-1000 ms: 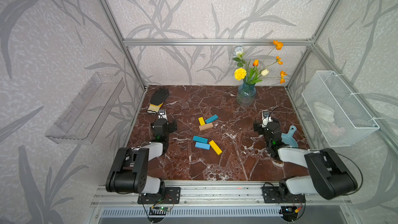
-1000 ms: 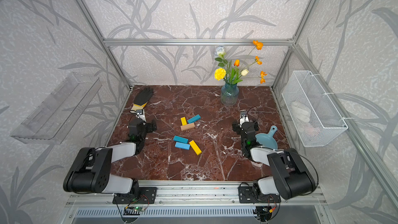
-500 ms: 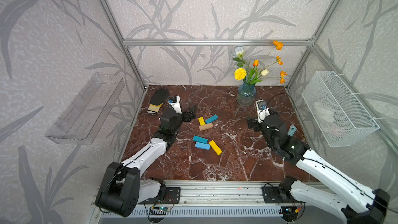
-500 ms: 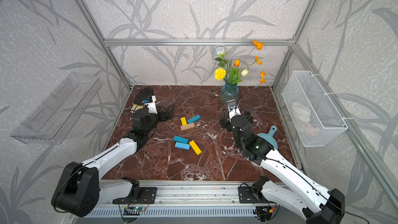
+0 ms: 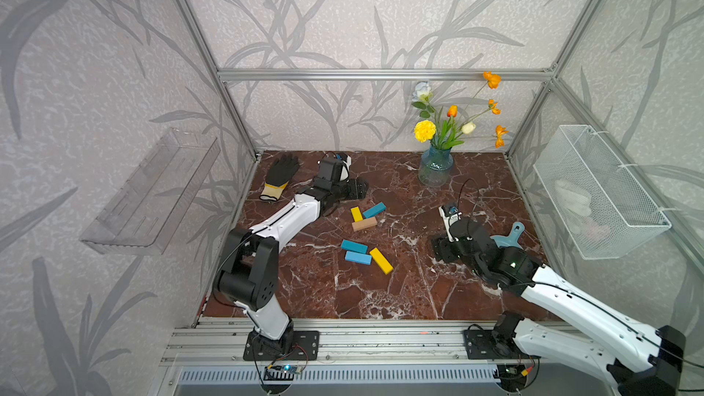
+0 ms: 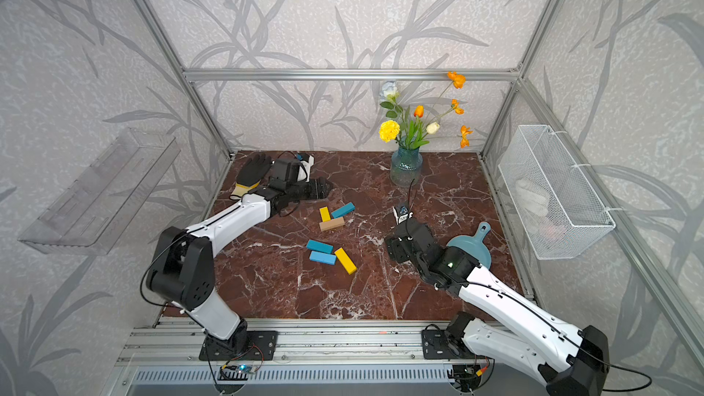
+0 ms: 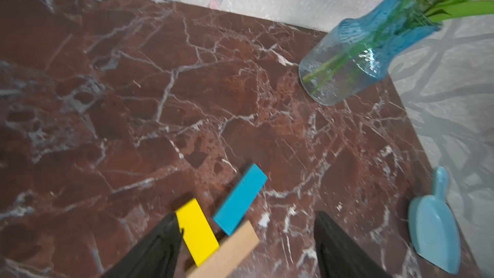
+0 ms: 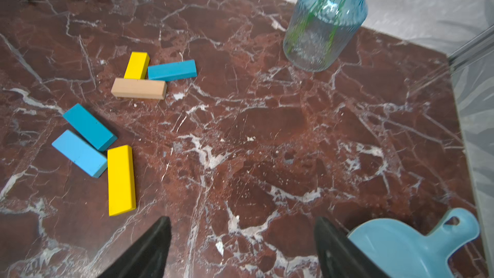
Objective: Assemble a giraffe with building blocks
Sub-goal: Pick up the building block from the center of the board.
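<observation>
- left gripper spread wide, empty, by the yellow block
- right gripper spread too, empty, beside the scoop
- building blocks loose on the table

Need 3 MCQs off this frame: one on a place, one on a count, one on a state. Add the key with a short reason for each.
1. The tan block lies
A. beside the short yellow block
B. in the wire basket
C. under the black glove

2. Blue or teal blocks on the marble:
A. two
B. three
C. five

3. The right pincer is
A. shut on a yellow block
B. shut on the scoop
C. open, holding nothing

Key:
1 A: the short yellow block's end lies at the tan block's long side.
2 B: one teal block lies by the tan block; a second teal block and a light blue block lie by the long yellow block.
3 C: its fingers stand apart over bare marble.
</observation>
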Robot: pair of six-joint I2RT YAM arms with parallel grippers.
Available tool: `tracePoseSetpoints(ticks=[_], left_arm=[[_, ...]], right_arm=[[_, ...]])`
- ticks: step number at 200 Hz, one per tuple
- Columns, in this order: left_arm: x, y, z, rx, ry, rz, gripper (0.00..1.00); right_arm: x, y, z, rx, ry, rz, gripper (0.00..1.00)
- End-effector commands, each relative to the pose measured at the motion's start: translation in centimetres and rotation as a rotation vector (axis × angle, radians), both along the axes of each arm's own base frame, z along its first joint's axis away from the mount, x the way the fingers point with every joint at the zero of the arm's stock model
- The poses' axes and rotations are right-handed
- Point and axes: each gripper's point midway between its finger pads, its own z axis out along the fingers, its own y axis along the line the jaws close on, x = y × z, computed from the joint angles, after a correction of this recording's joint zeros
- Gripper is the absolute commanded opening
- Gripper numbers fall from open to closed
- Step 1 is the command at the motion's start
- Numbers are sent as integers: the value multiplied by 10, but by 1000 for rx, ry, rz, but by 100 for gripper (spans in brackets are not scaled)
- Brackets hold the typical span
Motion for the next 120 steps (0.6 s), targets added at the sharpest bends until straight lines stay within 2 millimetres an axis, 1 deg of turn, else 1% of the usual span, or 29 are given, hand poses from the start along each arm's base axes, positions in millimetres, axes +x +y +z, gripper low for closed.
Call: tracePoseSetpoints(ticks=[1,15,26,39,60,69,79,102,120], left_arm=[[-31,17,-56,138,223,-14,72],[-44,11,-74,98,262,-16,71],[-53,12,-86,89,278,2,70],[-62,16,-96,102,280,28,68],[-69,27,-98,131,270,114,70],[-69,30,-97,113,280,171,70],[-68,29,-95,63,287,223,70],[-60,25,-90,-32,312,336,70],[-48,22,-83,21,290,344,70]], right_arm=[[-17,-4,-19,-5,80,-1,84],[-20,-8,-23,-20,81,-5,84],[-21,-11,-26,-27,83,-7,84],[-23,-11,-30,-21,88,-5,84],[-24,-10,-37,-15,96,-3,84],[-25,-9,-40,-19,101,-2,84],[-25,-9,-44,-25,105,-3,84],[-24,-7,-50,-15,108,-5,84],[-23,-4,-52,3,105,-4,84]])
